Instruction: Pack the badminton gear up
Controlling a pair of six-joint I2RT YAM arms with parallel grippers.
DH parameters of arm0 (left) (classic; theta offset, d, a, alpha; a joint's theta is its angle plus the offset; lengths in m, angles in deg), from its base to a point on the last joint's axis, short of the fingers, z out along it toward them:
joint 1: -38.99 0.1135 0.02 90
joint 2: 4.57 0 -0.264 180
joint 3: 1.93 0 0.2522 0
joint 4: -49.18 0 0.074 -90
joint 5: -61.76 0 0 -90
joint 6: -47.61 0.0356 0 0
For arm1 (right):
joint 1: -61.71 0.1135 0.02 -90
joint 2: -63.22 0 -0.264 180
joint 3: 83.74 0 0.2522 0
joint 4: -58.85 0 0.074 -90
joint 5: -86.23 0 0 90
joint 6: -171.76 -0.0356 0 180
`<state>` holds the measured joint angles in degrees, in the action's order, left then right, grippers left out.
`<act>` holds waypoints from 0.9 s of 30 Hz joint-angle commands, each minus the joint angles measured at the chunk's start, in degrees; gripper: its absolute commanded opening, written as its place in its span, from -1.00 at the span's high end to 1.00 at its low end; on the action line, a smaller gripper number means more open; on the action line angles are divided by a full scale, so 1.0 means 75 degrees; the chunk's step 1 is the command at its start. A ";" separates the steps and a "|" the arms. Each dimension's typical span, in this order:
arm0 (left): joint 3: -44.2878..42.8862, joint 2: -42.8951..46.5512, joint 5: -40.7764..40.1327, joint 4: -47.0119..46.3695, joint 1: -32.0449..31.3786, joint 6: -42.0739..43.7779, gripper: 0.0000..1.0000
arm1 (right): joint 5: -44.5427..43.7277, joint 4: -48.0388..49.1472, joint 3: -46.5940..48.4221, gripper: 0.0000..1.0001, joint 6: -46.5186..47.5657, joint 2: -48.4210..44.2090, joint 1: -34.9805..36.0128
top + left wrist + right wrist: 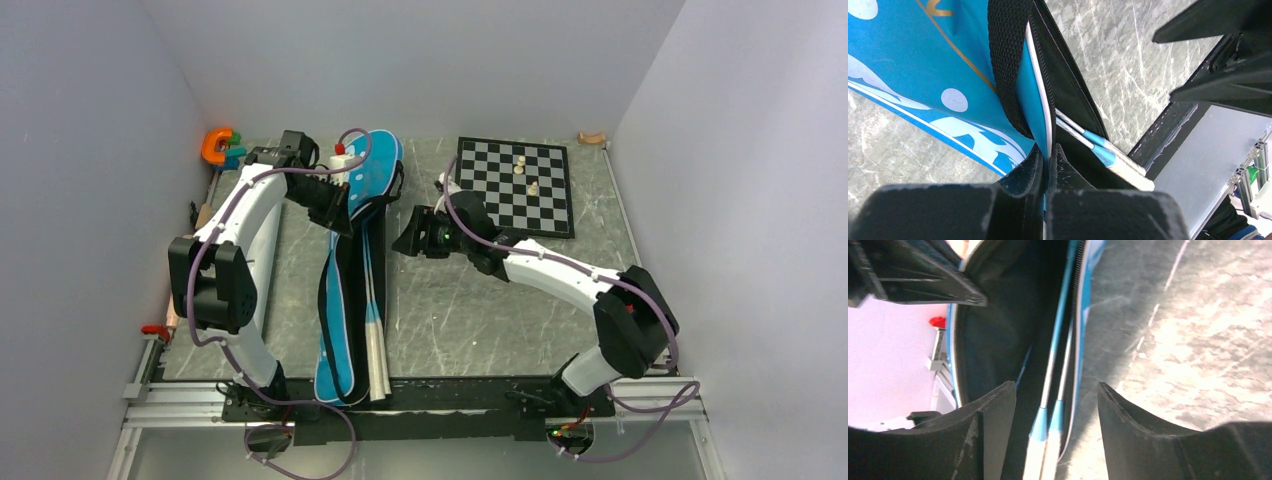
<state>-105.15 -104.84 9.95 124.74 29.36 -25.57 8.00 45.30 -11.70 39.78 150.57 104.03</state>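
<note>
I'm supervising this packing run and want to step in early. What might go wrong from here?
The left gripper pinches only a thin edge of the bag; a slip would drop the flap shut. The open right gripper sits close to the rackets; a careless move could nudge them out.

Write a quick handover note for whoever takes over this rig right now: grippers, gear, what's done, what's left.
Left gripper: shut on the open edge of the blue bag.
Right gripper: open, holding nothing, beside the rackets.
Done: both rackets lie in the open bag, handles at its near end.
Left: close the bag. I can't clearly make out any shuttlecocks, so check for them.
</note>
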 commanded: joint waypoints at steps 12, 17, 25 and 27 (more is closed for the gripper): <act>0.0009 0.0391 0.0556 0.0119 -0.0029 -0.0028 1.00 | 0.0933 0.2007 -0.0064 -0.28 -0.0381 0.1825 0.0027; 0.0179 0.0442 0.0571 -0.0002 -0.0029 -0.0051 1.00 | 0.1177 0.2327 0.0095 0.03 -0.0584 0.2246 0.0051; 0.0419 0.0488 0.0627 -0.0072 -0.0036 0.0050 1.00 | 0.1432 0.2455 0.0305 0.76 -0.0686 0.2544 0.0084; 0.0478 0.0518 0.0663 -0.0094 -0.0040 0.0075 1.00 | 0.1411 0.2333 0.0354 1.00 -0.0663 0.2497 0.0087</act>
<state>-102.19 -104.44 10.83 122.68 29.36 -25.60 17.71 60.20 -11.70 34.93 169.46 104.54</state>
